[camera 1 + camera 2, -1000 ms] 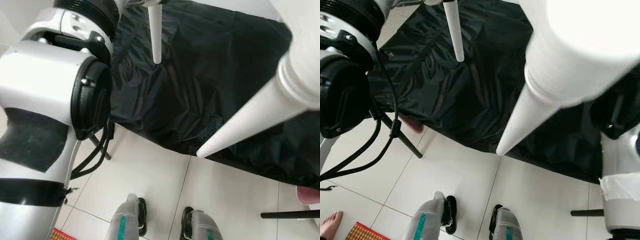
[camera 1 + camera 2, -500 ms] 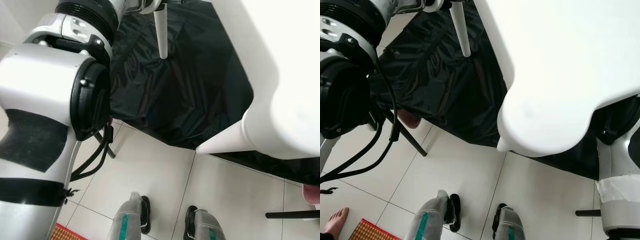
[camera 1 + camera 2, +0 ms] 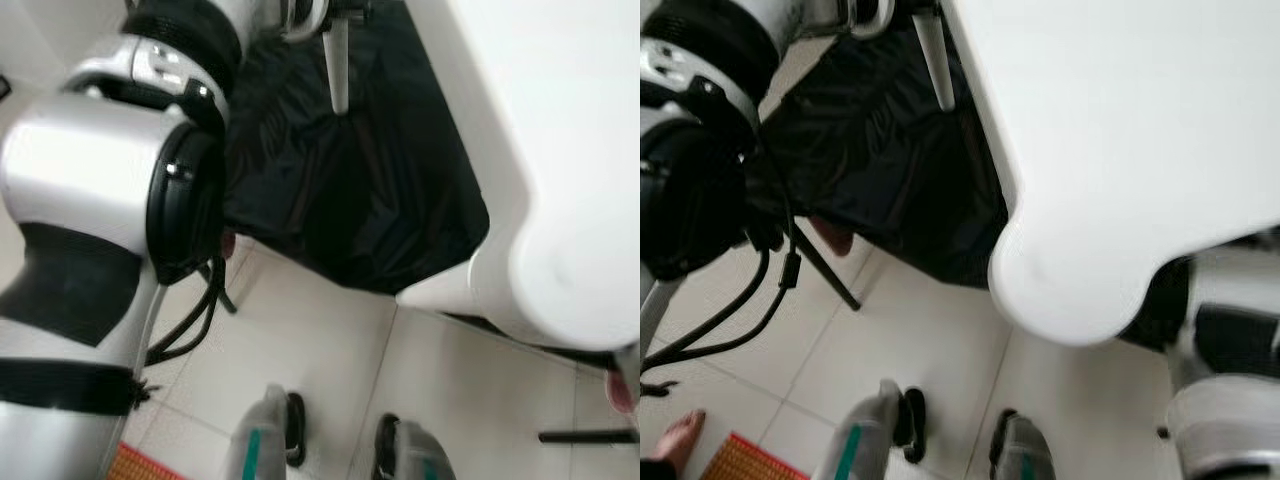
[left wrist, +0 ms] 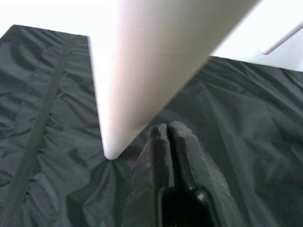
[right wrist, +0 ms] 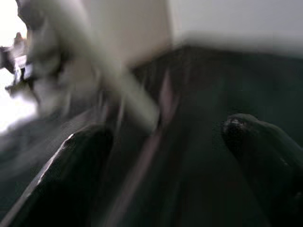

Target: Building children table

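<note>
Two end effectors: left (image 4: 168,130) clenched beside a table leg (image 4: 142,71); right (image 5: 170,142) released, blurred.

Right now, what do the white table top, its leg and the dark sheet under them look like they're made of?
The table top looks like smooth moulded plastic or painted board: matte white, rounded corner, no grain. The leg is a plain white tapering piece, plastic or painted wood; the look can't settle which. The dark sheet looks like thin, glossy synthetic fabric or plastic sheeting: it wrinkles finely and catches light.
</note>
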{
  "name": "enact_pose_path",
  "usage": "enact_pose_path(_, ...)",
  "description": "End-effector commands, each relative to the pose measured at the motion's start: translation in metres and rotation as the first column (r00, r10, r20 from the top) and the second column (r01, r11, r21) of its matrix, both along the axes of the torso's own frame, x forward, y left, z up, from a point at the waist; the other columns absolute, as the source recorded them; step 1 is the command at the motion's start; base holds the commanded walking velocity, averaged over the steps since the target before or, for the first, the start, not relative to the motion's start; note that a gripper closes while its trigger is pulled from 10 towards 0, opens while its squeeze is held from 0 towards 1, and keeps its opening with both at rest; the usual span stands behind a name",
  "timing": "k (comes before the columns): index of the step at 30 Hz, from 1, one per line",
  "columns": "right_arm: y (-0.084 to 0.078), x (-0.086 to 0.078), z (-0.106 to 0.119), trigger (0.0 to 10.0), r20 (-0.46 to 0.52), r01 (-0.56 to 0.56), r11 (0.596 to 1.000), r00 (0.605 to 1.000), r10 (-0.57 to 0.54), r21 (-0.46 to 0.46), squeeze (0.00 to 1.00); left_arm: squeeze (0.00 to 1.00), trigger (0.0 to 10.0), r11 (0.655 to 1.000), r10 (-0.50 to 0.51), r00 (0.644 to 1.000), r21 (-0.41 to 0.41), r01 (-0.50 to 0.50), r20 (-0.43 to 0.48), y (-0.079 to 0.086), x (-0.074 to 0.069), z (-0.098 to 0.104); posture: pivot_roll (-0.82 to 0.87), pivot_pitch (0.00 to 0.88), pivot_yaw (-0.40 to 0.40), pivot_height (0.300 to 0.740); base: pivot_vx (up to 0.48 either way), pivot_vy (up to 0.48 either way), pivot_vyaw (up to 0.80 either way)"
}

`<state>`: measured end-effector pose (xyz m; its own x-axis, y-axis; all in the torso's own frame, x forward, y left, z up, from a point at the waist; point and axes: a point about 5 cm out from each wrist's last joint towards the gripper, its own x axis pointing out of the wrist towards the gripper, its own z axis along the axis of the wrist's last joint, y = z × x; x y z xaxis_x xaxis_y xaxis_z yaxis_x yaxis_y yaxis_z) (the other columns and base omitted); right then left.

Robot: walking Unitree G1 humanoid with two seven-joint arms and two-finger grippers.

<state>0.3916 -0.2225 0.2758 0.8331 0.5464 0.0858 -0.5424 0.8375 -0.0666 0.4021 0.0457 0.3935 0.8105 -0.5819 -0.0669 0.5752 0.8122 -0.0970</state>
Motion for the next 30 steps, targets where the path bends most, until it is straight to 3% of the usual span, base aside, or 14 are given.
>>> enact_pose_path(1,0.013,-0.015,-0.002,10.0,0.033,-0.161,0.977,0.985,0.167,-0.138,0.00,0.00,0.0,1.000,-0.020,1.000,0.025,0.019,0.018,-0.001,-0.002,0.004,0.14,0.149,0.066,0.740,0.000,0.000,0.00)
enact_pose_path(2,0.013,-0.015,-0.002,10.0,0.033,-0.161,0.977,0.985,0.167,-0.138,0.00,0.00,0.0,1.000,-0.020,1.000,0.025,0.019,0.018,-0.001,-0.002,0.004,0.14,0.149,0.066,0.740,0.000,0.000,0.00)
enact_pose_path(3,0.009,-0.037,-0.022,10.0,-0.006,-0.252,0.947,0.967,0.256,-0.202,0.00,0.00,0.0,1.000,-0.015,1.000,0.028,0.014,0.021,0.000,-0.001,0.004,0.14,0.145,0.066,0.740,0.000,0.000,0.00)
enact_pose_path(5,0.006,-0.055,-0.033,10.0,-0.024,-0.297,0.927,0.954,0.299,-0.229,0.00,0.00,0.0,1.000,-0.011,1.000,0.029,0.010,0.022,0.001,-0.001,0.004,0.13,0.144,0.066,0.740,0.000,0.000,0.00)
enact_pose_path(9,-0.004,-0.099,-0.044,10.0,-0.067,-0.375,0.908,0.927,0.369,-0.188,0.00,0.00,0.0,0.999,-0.008,1.000,0.035,0.007,0.017,0.002,0.000,0.002,0.13,0.141,0.068,0.740,0.000,0.000,0.00)
enact_pose_path(13,-0.006,-0.111,-0.046,10.0,-0.052,-0.381,0.909,0.924,0.378,-0.169,0.00,0.00,0.3,0.999,-0.010,1.000,0.035,0.010,0.014,0.002,0.000,0.001,0.12,0.139,0.071,0.740,0.000,0.000,0.00)
enact_pose_path(14,-0.007,-0.128,-0.051,10.0,-0.052,-0.400,0.906,0.916,0.397,-0.134,0.00,0.00,4.8,0.999,-0.016,1.000,0.039,0.015,0.014,0.002,0.000,0.001,0.12,0.137,0.075,0.740,0.000,0.000,0.00)
enact_pose_path(16,-0.007,-0.128,-0.051,10.0,-0.052,-0.400,0.906,0.916,0.397,-0.134,0.00,0.00,4.8,0.999,-0.016,1.000,0.039,0.015,0.014,0.002,0.000,0.001,0.12,0.137,0.075,0.740,0.000,0.000,0.00)
enact_pose_path(17,-0.008,-0.148,-0.057,10.0,-0.055,-0.416,0.904,0.909,0.413,-0.093,0.00,0.00,10.0,0.998,-0.025,1.000,0.050,0.025,0.011,0.001,-0.001,0.000,0.10,0.136,0.085,0.740,0.000,0.000,0.00)
enact_pose_path(18,-0.008,-0.148,-0.057,10.0,-0.055,-0.416,0.904,0.909,0.413,-0.093,0.00,0.00,10.0,0.998,-0.025,1.000,0.050,0.025,0.011,0.001,-0.001,0.000,0.10,0.136,0.085,0.740,0.000,0.000,0.00)
enact_pose_path(20,-0.006,-0.182,-0.065,10.0,-0.084,-0.443,0.896,0.895,0.439,-0.035,0.00,0.00,10.0,0.997,-0.033,0.999,0.068,0.032,0.008,-0.002,-0.001,-0.002,0.09,0.138,0.094,0.740,0.000,0.000,0.00)
enact_pose_path(23,-0.006,-0.182,-0.065,10.0,-0.084,-0.443,0.896,0.895,0.439,-0.035,0.00,0.00,10.0,0.997,-0.033,0.999,0.068,0.032,0.008,-0.002,-0.001,-0.002,0.09,0.138,0.094,0.740,0.000,0.000,0.00)
enact_pose_path(24,0.001,-0.200,-0.063,10.0,-0.093,-0.457,0.889,0.886,0.454,-0.018,0.00,0.00,10.0,0.996,-0.043,0.999,0.075,0.042,0.007,-0.005,-0.001,-0.003,0.08,0.141,0.098,0.740,0.000,0.000,0.00)
enact_pose_path(30,0.020,-0.203,-0.045,10.0,0.008,-0.466,0.884,0.885,0.466,0.048,0.00,0.00,10.0,0.993,-0.065,0.998,0.098,0.064,0.008,-0.008,-0.002,-0.006,0.08,0.142,0.098,0.740,0.000,0.000,0.00)
